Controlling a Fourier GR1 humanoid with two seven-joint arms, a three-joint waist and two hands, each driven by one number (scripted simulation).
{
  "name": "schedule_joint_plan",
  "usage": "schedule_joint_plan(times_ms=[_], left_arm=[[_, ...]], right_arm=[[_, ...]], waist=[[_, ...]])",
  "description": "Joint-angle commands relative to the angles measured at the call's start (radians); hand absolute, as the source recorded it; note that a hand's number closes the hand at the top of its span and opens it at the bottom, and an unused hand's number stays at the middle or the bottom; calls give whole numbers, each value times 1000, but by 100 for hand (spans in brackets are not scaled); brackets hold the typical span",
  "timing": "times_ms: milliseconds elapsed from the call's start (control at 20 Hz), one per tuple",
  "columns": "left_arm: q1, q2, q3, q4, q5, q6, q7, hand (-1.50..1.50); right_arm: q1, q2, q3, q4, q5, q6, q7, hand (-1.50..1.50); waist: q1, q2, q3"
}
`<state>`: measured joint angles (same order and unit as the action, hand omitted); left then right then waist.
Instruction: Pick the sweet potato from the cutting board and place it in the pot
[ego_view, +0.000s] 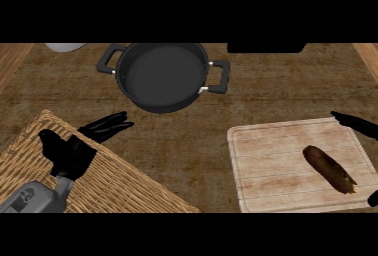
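Observation:
A brown sweet potato (329, 169) lies on the pale wooden cutting board (273, 170) at the lower right, toward the board's right side. A dark pot (162, 75) with two handles stands empty at the top centre. My right hand (356, 123) shows only at the right edge, with straight fingers above the board's far right corner, apart from the sweet potato; another bit of it appears at the lower right edge. My left hand (74, 147) is open over the woven mat, fingers spread toward the pot, holding nothing.
A woven wicker mat (118, 185) covers the lower left of the counter. A pale round object (65, 47) sits at the top left edge, and a black block (266, 47) at the top right.

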<state>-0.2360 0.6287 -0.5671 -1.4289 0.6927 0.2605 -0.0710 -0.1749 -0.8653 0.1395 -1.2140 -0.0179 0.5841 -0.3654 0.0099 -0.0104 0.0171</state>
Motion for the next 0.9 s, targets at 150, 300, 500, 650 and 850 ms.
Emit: schedule_joint_plan(times_ms=[150,300,500,650,850], left_arm=[[-23,-48,-82,67,-63,14,64,0],[-15,-55,-88,116,-67,7,23,0],[14,-19,-98,13,-63,40,53,0],[-13,-83,-104,119,-94,42,-17,0],[-12,-38,-84,62,-46,16,32,0]], right_arm=[[-10,70,0,100,-50,120,-88,-150],[-34,101,-6,137,-100,159,-59,-150],[-54,153,9,258,-64,139,-88,-150],[-81,155,6,291,-80,178,-76,-150],[-138,174,2,420,-79,218,-104,-150]], waist=[[-17,14,-16],[-19,16,-17],[1,15,-15],[-10,18,-16],[6,19,-15]])
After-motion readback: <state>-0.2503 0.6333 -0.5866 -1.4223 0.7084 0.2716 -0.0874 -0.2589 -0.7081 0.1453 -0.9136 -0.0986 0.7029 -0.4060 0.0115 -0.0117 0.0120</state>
